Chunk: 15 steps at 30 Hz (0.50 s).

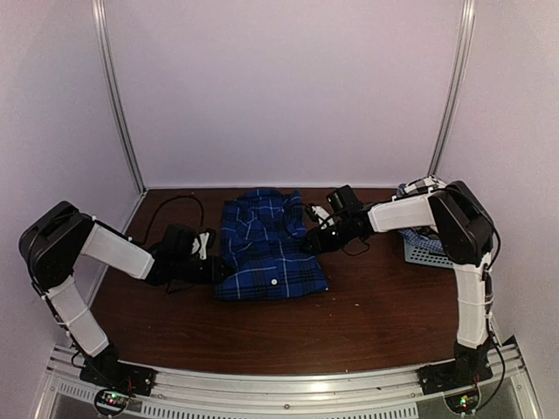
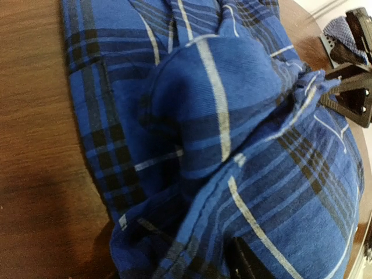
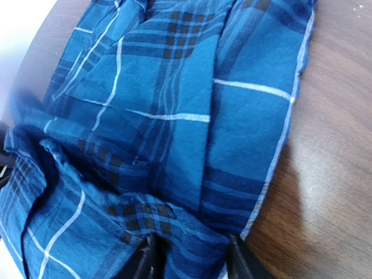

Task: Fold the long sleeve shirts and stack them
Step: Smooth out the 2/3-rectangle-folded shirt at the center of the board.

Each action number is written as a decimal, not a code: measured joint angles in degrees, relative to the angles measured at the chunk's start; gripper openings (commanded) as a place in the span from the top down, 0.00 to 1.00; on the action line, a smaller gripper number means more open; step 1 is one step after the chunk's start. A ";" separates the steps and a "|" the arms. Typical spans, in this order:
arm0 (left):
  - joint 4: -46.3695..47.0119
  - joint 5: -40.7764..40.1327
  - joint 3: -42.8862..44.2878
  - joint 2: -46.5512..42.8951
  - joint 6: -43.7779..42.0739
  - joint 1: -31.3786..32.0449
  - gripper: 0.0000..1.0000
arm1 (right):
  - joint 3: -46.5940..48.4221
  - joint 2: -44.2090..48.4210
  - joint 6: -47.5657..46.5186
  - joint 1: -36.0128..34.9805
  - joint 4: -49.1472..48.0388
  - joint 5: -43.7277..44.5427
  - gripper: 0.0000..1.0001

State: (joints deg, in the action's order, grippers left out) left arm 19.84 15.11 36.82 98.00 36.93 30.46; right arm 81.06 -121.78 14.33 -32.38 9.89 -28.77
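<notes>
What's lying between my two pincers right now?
The blue plaid shirt fills the whole stretch from left pincer to right pincer; the top view shows it.

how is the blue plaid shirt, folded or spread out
Folded: the blue plaid shirt lies as a compact block on the table, no sleeves sticking out, cloth layered over itself.

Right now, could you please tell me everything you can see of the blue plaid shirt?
The blue plaid shirt is soft-looking woven cloth, royal blue with black and white lines, one white button showing. Folded into a rumpled rectangle, collar at the far end, it lies on the wooden table. The left gripper meets its left edge, the right gripper its right edge, cloth between that gripper's parted fingers.
</notes>
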 measured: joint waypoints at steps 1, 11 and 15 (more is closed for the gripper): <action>-0.09 -0.20 0.00 0.09 0.20 0.00 0.46 | -0.02 0.07 0.22 0.00 -0.04 0.85 0.52; -2.08 -4.52 -2.38 -7.61 -0.11 -0.04 0.22 | -6.34 7.02 0.92 -0.02 -0.98 8.61 0.38; -2.32 -4.55 -3.48 -12.81 -0.74 -0.04 0.15 | -11.74 12.50 1.53 -0.39 -2.16 9.62 0.29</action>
State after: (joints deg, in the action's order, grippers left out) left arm 17.52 10.57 33.34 85.19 36.18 30.41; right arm 69.32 -109.27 15.86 -32.77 7.73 -19.16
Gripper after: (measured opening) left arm 0.815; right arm 0.665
